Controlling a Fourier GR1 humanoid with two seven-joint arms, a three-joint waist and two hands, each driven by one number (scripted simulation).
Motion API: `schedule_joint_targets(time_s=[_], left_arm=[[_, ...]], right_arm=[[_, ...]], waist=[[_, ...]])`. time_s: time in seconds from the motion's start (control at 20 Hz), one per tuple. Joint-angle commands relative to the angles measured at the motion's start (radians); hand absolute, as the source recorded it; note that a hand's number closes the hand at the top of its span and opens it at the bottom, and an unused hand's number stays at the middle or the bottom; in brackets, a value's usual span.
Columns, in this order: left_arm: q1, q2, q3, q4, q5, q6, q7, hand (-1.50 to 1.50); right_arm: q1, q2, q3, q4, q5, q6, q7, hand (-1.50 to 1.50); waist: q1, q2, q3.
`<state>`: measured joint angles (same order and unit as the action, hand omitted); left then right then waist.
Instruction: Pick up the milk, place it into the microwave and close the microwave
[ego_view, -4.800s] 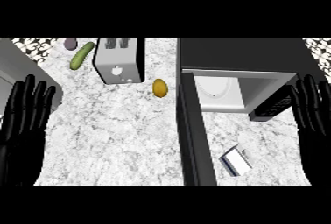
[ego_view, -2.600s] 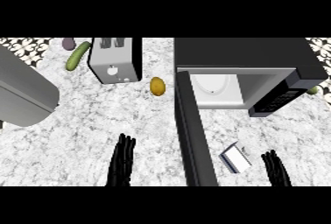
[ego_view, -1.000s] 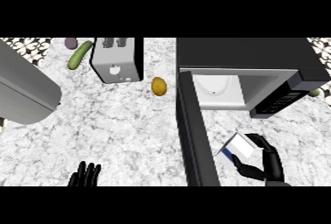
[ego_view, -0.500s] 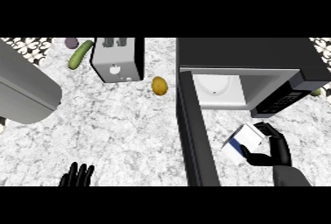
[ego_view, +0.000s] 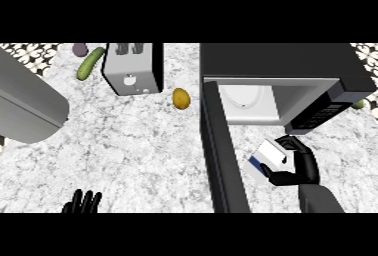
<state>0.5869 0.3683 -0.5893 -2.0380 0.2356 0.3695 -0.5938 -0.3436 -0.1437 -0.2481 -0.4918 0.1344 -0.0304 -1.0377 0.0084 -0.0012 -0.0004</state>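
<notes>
The milk (ego_view: 266, 159) is a white carton with a dark blue band, held tilted just in front of the microwave's opening. My right hand (ego_view: 300, 165) is shut on it, fingers and thumb curled round its right side. The black microwave (ego_view: 280, 62) stands at the upper right, its white cavity (ego_view: 255, 102) showing. Its door (ego_view: 219, 150) is swung wide open and runs down the view as a long dark bar left of the carton. Only the fingertips of my left hand (ego_view: 83, 202) show at the bottom left, straight and resting.
A silver toaster (ego_view: 133, 67) stands at the top centre, with a green cucumber (ego_view: 90, 64) and a purple item (ego_view: 79, 49) to its left. A yellow-brown potato (ego_view: 181, 98) lies beside the door. A large grey rounded object (ego_view: 26, 102) fills the left edge.
My right hand came down on the carton, closed round it and has carried it up toward the microwave's opening. My left hand sank to the bottom edge.
</notes>
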Motion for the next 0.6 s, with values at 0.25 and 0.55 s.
schedule_joint_targets(time_s=[0.25,0.55], left_arm=[[-0.049,0.015,0.101,0.035,0.087,-0.049,0.025,-1.5],[0.009,0.037,0.082,-0.008,0.07,-0.059,0.018,-1.5]], right_arm=[[0.084,0.096,0.091,-0.35,0.0,-0.069,0.129,1.5],[0.078,0.122,0.121,-0.455,0.032,-0.174,0.24,1.5]], waist=[[-0.015,-0.003,-0.001],[-0.006,-0.001,0.0]])
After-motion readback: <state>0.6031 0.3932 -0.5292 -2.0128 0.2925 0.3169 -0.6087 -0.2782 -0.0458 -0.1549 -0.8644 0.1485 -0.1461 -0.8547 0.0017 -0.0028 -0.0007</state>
